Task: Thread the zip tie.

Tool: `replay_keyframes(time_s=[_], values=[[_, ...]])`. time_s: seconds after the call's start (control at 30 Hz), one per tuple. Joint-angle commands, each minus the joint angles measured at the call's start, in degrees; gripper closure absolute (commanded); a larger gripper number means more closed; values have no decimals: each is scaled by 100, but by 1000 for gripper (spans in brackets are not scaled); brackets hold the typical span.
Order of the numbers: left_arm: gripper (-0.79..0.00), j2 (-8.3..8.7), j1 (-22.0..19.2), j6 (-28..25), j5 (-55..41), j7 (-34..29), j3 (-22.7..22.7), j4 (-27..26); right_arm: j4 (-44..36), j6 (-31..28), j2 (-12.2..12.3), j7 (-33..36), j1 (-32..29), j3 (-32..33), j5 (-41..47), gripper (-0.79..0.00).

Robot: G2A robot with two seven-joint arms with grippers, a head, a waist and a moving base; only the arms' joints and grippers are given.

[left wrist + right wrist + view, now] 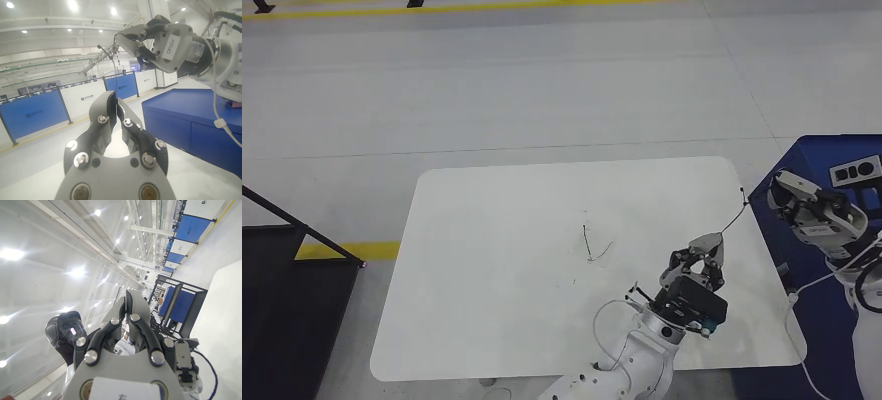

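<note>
Your left hand (115, 99) is pressed together on the zip tie (115, 79); it pinches the thin black strap right at the fingertips. From this hand the strap goes straight out past the fingertips, well above the counter (492, 300), and it bends a little near its far part. In the top view you see the same: the left hand (704, 245) is over the counter near the edge beside the blue cabinet (812, 270), and the zip tie (729, 212) runs out from it in a slanted line to a small dark tip just over that edge.

Your right hand (121, 37) is beyond the free end of the strap, with its fingertips pointing toward the left hand. Its fingers are pressed together, and in the right wrist view you can see nothing between the pads of this hand (126, 298). The far part of the strap comes very near to the fingertips of the right hand, but whether it touches them you cannot tell. In the top view the right hand (779, 185) is over the blue cabinet, just beside the tip of the zip tie.

On the counter, well apart from the left hand and on its side away from the cabinet, lie some loose ties (589, 245), thin and dark.
</note>
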Motion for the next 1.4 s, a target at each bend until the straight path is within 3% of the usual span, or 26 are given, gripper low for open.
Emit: replay_keyframes(time_s=[0.0,0.53,0.7,0.73,0.77,0.8,0.83,0.87,1.1,1.17,1.37], values=[[0,-3,-13,-51,162,-10,-2,54,-1,4,-1,-3,2,1,4,0],[0,-48,-61,-282,1236,-226,-10,336,28,61,-8,-53,61,27,102,0],[0,-57,-44,-327,1133,-126,-35,268,48,81,-9,-38,52,-29,26,0],[-83,-56,-37,-300,1061,-85,-45,235,51,82,-9,-34,52,-48,13,0],[-256,-54,-35,-286,1004,-63,-49,220,56,86,-10,-29,53,-66,6,0],[-342,-53,-34,-265,981,-85,-60,225,60,85,-10,-31,57,-75,-2,0],[-699,-54,-35,-220,984,-119,-80,224,65,93,-11,-34,59,-84,-2,0],[-785,-56,-23,-187,892,-154,-108,202,65,95,-11,-36,63,-88,0,0],[-785,-15,119,52,-1088,179,-422,-396,13,225,-5,51,25,-150,-88,0],[-785,-1,120,630,-855,204,-547,-230,13,225,-5,51,25,-150,-88,0],[-785,-1,120,630,-855,204,-547,-230,-44,252,-8,41,-2,-189,-86,0]])
